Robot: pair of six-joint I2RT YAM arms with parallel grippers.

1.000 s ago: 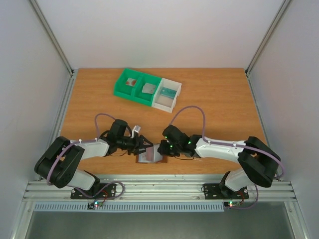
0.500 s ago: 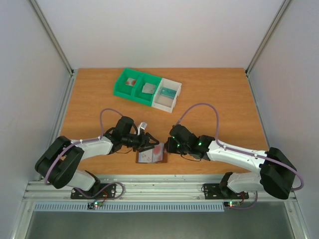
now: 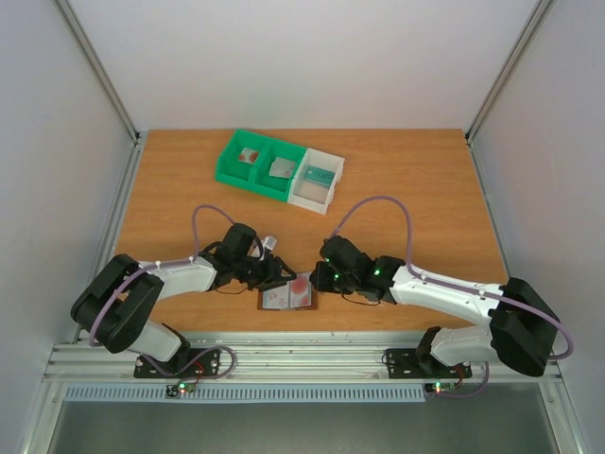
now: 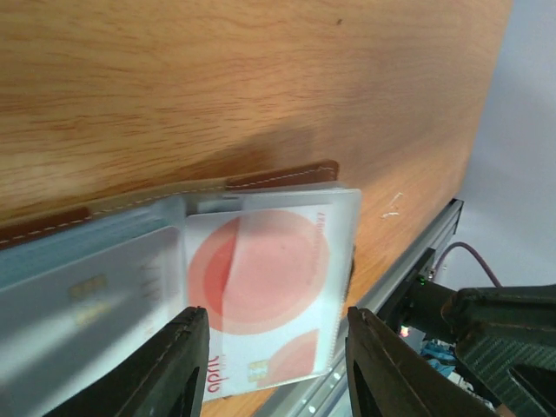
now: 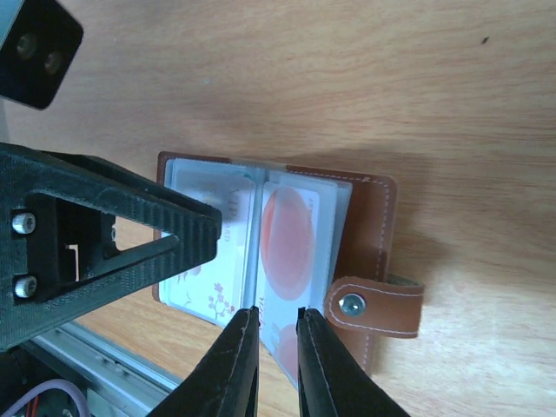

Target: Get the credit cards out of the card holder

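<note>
The card holder [image 3: 288, 299] lies open near the table's front edge, brown with clear sleeves. A red-circled credit card [image 4: 261, 278] sits in its right sleeve, and a pale credit card [image 4: 95, 304] sits in the left one. My left gripper [image 4: 278, 365] is open, with one finger on either side of the red card's end and not touching it. My right gripper [image 5: 278, 347] hovers over the seam beside the red card [image 5: 291, 234], jaws almost together and nothing visibly clamped. The holder's snap tab [image 5: 373, 304] sticks out to the right. In the top view both grippers [image 3: 281, 276] [image 3: 314, 279] meet at the holder.
A green bin [image 3: 230, 168] at the back holds a red and a grey card. A white bin [image 3: 312, 196] stands beside it with a teal card inside. The metal rail [image 3: 302, 359] runs just in front of the holder.
The right arm has drawn back to the right and stretched out. The red card's sleeve now shows on the holder. My left gripper has barely moved.
</note>
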